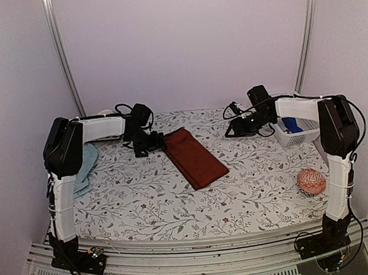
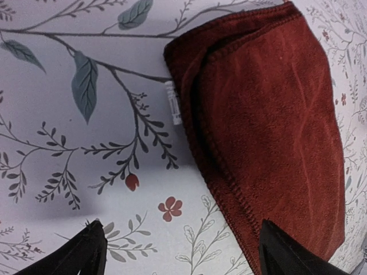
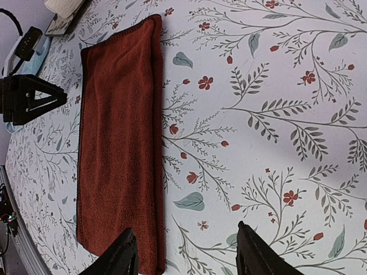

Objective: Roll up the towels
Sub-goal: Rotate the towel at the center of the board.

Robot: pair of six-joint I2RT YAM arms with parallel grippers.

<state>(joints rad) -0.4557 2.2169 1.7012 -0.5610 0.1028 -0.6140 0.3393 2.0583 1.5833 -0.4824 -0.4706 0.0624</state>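
Maroon towel (image 1: 195,157) lay folded flat as a long strip on the surface (image 1: 164,209), unrolled. Light blue towel (image 1: 84,166) sat bunched at the left edge, also unrolled. Left gripper (image 2: 178,246) gaped wide and empty by the maroon towel's far end. Right gripper (image 3: 186,252) was partly open and empty. Neither roll was begun.

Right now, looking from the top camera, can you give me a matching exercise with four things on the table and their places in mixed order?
Things:
1. maroon towel
2. light blue towel
3. patterned ball
4. white basket

Places:
A. left edge
B. far right
C. middle, folded flat
D. near right

Pairs: 1-C, 2-A, 3-D, 4-B
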